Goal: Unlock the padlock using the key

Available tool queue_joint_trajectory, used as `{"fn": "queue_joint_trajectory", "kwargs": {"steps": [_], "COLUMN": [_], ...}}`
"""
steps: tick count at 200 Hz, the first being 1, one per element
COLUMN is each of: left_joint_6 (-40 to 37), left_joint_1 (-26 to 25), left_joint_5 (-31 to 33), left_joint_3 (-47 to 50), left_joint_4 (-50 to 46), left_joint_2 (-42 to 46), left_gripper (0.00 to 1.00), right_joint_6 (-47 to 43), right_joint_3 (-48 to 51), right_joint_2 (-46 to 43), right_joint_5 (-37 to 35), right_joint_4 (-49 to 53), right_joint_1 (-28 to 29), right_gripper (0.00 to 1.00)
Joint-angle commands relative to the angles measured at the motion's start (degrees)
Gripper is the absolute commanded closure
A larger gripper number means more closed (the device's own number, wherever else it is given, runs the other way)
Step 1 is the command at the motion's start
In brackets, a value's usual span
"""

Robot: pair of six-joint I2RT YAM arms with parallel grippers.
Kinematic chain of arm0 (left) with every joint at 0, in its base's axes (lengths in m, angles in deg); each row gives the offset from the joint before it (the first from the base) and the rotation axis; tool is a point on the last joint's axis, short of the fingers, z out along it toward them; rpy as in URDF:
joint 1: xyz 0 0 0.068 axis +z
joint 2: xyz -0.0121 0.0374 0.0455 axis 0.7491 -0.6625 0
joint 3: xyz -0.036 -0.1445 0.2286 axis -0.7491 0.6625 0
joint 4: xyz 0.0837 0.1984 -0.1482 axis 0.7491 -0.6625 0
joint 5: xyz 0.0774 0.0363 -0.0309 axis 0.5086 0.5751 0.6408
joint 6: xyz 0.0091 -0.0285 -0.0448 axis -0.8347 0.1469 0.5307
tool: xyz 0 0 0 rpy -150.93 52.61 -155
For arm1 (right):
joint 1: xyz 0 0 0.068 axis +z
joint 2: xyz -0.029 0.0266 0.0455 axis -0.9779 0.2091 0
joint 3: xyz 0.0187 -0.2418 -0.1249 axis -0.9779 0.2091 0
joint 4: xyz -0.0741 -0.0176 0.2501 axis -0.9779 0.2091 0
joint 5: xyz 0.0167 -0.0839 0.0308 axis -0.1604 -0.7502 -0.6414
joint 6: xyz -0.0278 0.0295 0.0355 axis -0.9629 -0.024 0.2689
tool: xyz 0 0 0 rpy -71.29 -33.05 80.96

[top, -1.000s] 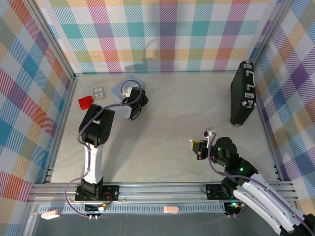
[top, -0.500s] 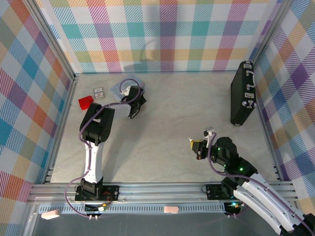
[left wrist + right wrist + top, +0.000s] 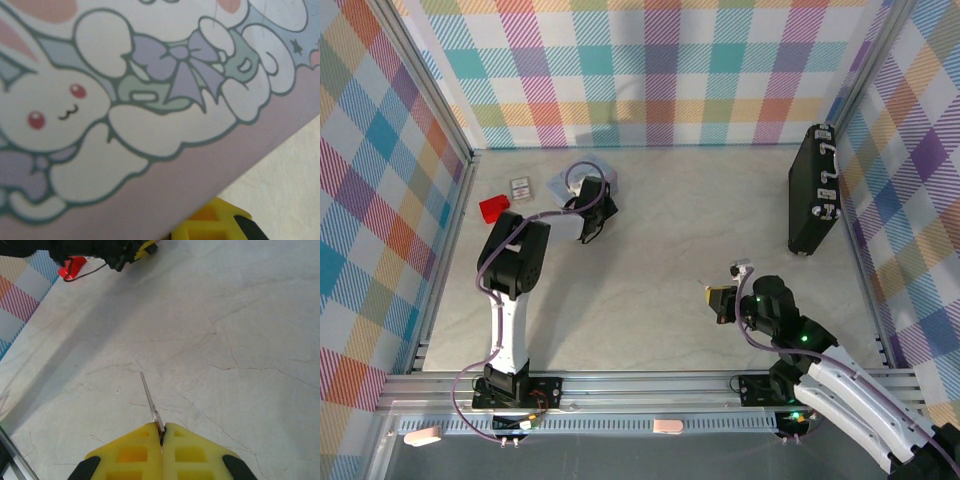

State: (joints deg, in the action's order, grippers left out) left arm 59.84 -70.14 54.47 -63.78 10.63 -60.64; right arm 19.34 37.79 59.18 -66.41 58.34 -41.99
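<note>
Tin (image 3: 215, 165) bears a bunny cartoon (image 3: 50, 105); right pincer (image 3: 161, 432) grips the key (image 3: 149, 395).

Support surface: a flat tabletop (image 3: 670, 230) with a pale, marble-veined finish, enclosed by checked walls.

Items lying directly on it:

1. A pale blue tin with a printed cartoon rabbit lid (image 3: 563, 181) lies flat, just beyond the left gripper (image 3: 590, 205) and on its left side. In the left wrist view, the lid passes in front of the fingers.
2. A small grey-white rectangular card (image 3: 521, 187) lies left of the left gripper, near the tin.
3. A small red block (image 3: 494, 208) lies further left, near the card.
4. A large black rigid case (image 3: 814, 190) stands on edge, well apart from the right gripper (image 3: 720, 300), beyond it and to its right, beside the wall.
</note>
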Motion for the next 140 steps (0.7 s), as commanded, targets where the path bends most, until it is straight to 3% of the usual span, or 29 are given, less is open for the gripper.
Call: {"fn": "queue_joint_trajectory", "kwargs": {"steps": [1,49,79,140], "left_joint_6": [-3.98,-4.68,-1.8,-4.25], "left_joint_1": [-2.45,-7.28,-9.1,-18.63], "left_joint_5": [-3.53,-6.78,-16.01,-15.23], "left_joint_3": [3.42,10.72,16.05,20.03], "left_joint_4": [-2.98,-7.88,-6.98,-14.06], "left_joint_2": [5.42,12.66,16.81,24.11], "left_gripper": [1.0,1.0,1.0,1.0], "right_joint_6": [3.31,7.08,8.96,15.33], "right_joint_3": [-1.86,-3.38,-4.46,-3.35], "right_joint_2": [2.47,9.68,13.48,21.98], "right_joint_5": [0.49,2.11,3.38,5.8], "right_joint_4": [-3.1,-5.69,-7.14,-14.87], "right_joint_1": [-0.26,-0.26,-0.26,-0.26], "right_gripper": [1.0,1.0,1.0,1.0]}}
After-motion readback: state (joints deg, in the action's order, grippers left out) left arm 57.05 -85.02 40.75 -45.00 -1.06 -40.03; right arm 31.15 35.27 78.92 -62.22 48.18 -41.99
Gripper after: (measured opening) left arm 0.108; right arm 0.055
